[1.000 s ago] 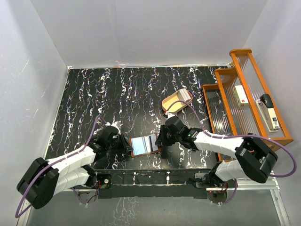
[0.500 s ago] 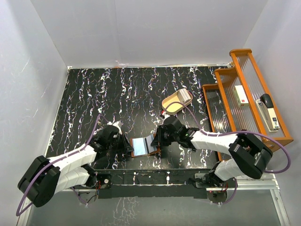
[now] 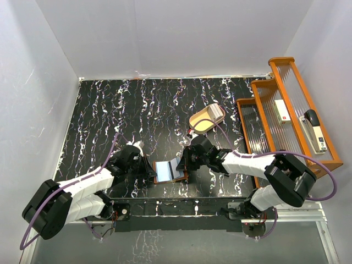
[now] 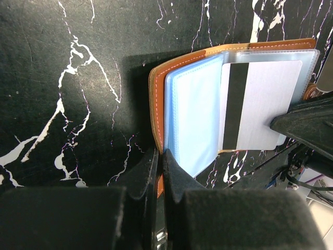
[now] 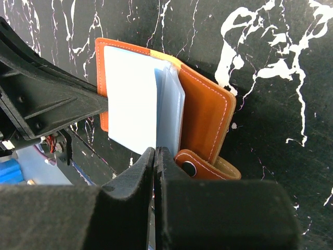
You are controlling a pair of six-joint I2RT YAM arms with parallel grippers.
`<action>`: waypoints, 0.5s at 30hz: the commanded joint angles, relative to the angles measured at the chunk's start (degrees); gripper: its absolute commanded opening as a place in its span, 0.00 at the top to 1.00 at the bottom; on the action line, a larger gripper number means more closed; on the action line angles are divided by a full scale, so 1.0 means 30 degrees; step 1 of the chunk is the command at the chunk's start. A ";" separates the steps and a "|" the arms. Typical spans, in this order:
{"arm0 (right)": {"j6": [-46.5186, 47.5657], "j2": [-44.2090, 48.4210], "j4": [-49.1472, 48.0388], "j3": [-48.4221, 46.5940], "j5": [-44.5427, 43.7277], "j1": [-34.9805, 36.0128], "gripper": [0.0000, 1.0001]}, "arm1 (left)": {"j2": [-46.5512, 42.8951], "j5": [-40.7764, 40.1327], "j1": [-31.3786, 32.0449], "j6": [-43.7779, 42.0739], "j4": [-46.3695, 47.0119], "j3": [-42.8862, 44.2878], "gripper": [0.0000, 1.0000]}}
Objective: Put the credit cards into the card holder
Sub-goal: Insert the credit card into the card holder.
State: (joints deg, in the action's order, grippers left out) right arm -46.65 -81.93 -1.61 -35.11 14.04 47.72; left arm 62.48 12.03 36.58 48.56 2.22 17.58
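**Top view.** We find the card holder [image 3: 168,170] lying open on the table [image 3: 137,110], close to the near edge and about midway between the left and right edges. The left end effector [image 3: 149,168] is at its left side and the right end effector [image 3: 185,165] at its right side, both in contact with it. No loose card shows on the bare table. A tan tray [image 3: 199,123] toward the right edge holds a pale item that we cannot identify.

**Left wrist view.** The left end effector is closed, clamping the brown cover at the holder's edge. The clear sleeves [image 4: 192,120] are fanned open. One card [image 4: 260,104], white-backed with a black stripe, sits within the outline of the outermost sleeve. The tip of the right end effector lies over that card's outer edge.

**Right wrist view.** The right end effector is closed on the edge of the pale leaf. We cannot tell whether the pinch takes the card itself or only the sleeve around it. The snap tab [image 5: 208,169] lies undone beside the fingers.

**Progress.** We judge one card to be in its sleeve or nearly so, but full seating is unconfirmed. No other card is in sight, so we cannot say how many remain. Both grips have yet to be released.
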 commanded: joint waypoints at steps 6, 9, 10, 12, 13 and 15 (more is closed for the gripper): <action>-0.0621 0.0082 -0.0398 0.0249 -0.0043 -0.0342 1.00 | 0.0119 -0.0506 0.0083 -0.0394 -0.1394 0.0261 1.00; -0.0626 0.0152 -0.0347 0.0413 -0.0139 -0.0543 1.00 | 0.0072 -0.0554 0.0083 -0.0351 -0.1428 0.0262 1.00; -0.0621 0.0112 -0.0344 0.0409 -0.0140 -0.0553 1.00 | 0.0024 -0.0554 0.0083 -0.0330 -0.1379 0.0236 1.00; -0.0637 -0.0009 -0.0163 0.0318 -0.0082 -0.0557 1.00 | -0.0022 -0.0568 0.0083 -0.0264 -0.1276 0.0162 1.00; -0.0626 -0.0033 -0.0141 0.0346 -0.0082 -0.0557 1.00 | -0.0036 -0.0581 0.0083 -0.0250 -0.1253 0.0147 1.00; -0.0625 -0.0064 -0.0196 0.0481 -0.0081 -0.0609 1.00 | -0.0047 -0.0554 0.0089 -0.0226 -0.1238 0.0134 1.00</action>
State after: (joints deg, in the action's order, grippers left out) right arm -48.42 -81.93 -1.50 -34.17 14.55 46.33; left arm 62.48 11.53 36.58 48.62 1.96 17.67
